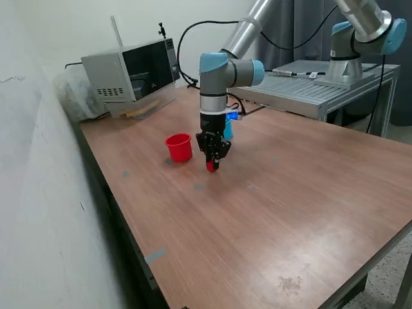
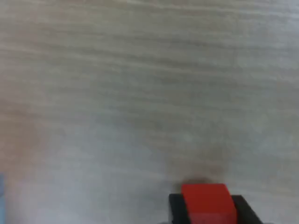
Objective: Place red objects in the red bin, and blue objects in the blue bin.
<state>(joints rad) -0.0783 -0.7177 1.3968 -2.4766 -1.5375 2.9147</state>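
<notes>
Exterior view, your count, placed from the red cup:
- Red cup (image 1: pixel 179 147): one, upright on the counter (image 1: pixel 270 206).
- End effector (image 1: pixel 212 163): one, pointing straight down, just beside the red cup toward the exterior view's right, its tips close to the counter.
- Red cube (image 1: pixel 211 167): one, seen only as a small red patch between the fingertips.
- Light blue cup (image 1: pixel 228 128): one, beyond the arm from the red cup, mostly hidden by the arm.
- Dark blue cubes: you see none in this view.
- Grey box appliance (image 1: pixel 132 74): one, at the counter's far end behind the red cup.
- Second arm base (image 1: pixel 357 45): one, on a grey platform well apart from the red cup.

Wrist view, your count:
- Red cube (image 2: pixel 208 203): one, pinched between two black fingers (image 2: pixel 176 207), the jaws pressed against its sides.
- Counter (image 2: pixel 140 93): blurred wood grain filling the rest.
- Neither cup shows here; the pinch, unclear from outside, is plain here.
</notes>
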